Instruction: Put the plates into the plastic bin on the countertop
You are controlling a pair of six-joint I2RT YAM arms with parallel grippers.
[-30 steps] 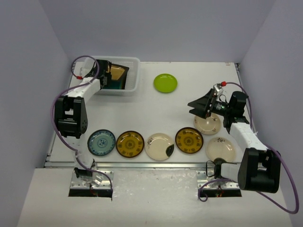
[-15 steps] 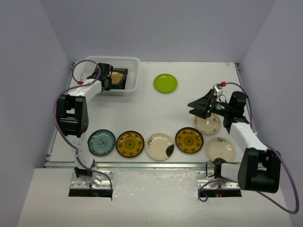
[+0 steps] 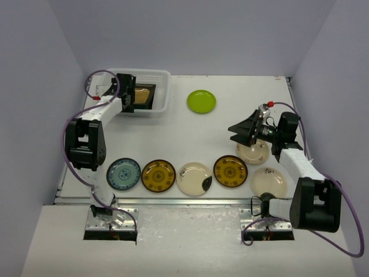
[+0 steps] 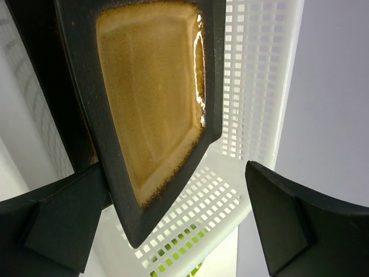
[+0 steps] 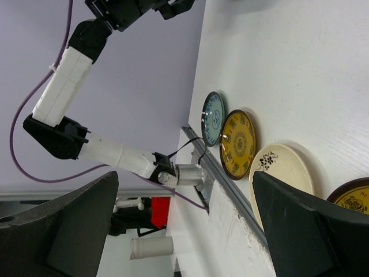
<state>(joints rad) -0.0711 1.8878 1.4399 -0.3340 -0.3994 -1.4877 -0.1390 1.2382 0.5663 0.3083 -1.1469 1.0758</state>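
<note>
Amber square plate (image 4: 153, 98) sits tilted inside the plastic bin (image 4: 259, 86), its weight apparently on the bin's floor and wall; the left jaws stand wide open either side of its lower edge, gripping nothing. Right jaws, also spread open and empty, hover over a cream plate (image 3: 253, 152), probably lined up as the next pick. Seven plates lie on the tabletop (image 3: 190, 135): six toward the near rail, the lime-green plate (image 3: 201, 101) near the bin

Plain lavender-grey back wall (image 3: 190, 34) and two matching side walls (image 3: 29, 127) boxed in the matte white countertop (image 3: 190, 135). Silver metal rail (image 3: 184, 201) ran along its near edge, with a speckled white ledge (image 3: 190, 245) in front. Light was soft, even.
</note>
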